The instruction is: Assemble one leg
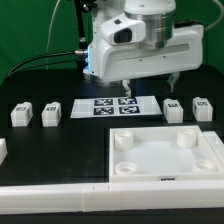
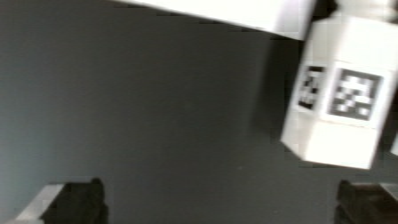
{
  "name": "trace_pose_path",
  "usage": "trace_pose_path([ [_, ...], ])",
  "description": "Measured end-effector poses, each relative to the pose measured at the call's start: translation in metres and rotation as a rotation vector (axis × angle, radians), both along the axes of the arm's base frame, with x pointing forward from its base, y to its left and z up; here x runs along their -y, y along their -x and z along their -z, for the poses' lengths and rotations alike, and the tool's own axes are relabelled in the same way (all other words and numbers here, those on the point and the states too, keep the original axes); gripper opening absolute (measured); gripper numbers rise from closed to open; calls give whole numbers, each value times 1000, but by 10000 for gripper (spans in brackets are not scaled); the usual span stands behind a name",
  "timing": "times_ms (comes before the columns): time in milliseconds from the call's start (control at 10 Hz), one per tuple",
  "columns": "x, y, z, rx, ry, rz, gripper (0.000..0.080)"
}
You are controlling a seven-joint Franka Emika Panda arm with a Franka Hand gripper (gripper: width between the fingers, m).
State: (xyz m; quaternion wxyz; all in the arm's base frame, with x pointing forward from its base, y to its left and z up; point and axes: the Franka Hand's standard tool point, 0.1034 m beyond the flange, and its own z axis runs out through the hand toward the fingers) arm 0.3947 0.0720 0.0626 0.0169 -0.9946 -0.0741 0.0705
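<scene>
Four small white legs with marker tags lie on the black table in the exterior view: two on the left and two on the right. My gripper hangs open and empty above the table, in front of the right end of the marker board and near the inner right leg. In the wrist view one leg lies beside and ahead of the open gripper, outside the jaws. Both dark fingertips show with only bare table between them.
The big white square panel with round corner sockets lies in front of the right legs. A long white rail runs along the front edge, and a white block sits at the far left. A corner of the marker board shows in the wrist view.
</scene>
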Motion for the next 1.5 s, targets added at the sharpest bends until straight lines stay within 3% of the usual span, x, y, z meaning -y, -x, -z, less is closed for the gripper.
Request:
trace_pose_path([
  [600, -80, 12, -3, 5, 7, 28, 649],
  [700, -84, 13, -1, 4, 5, 12, 649],
  [1000, -77, 19, 0, -57, 17, -36, 649],
  [1300, -75, 22, -1, -358, 84, -31, 649],
  [1400, -73, 32, 0, -494, 136, 23, 649],
  [1500, -81, 30, 2, -544, 164, 51, 649],
])
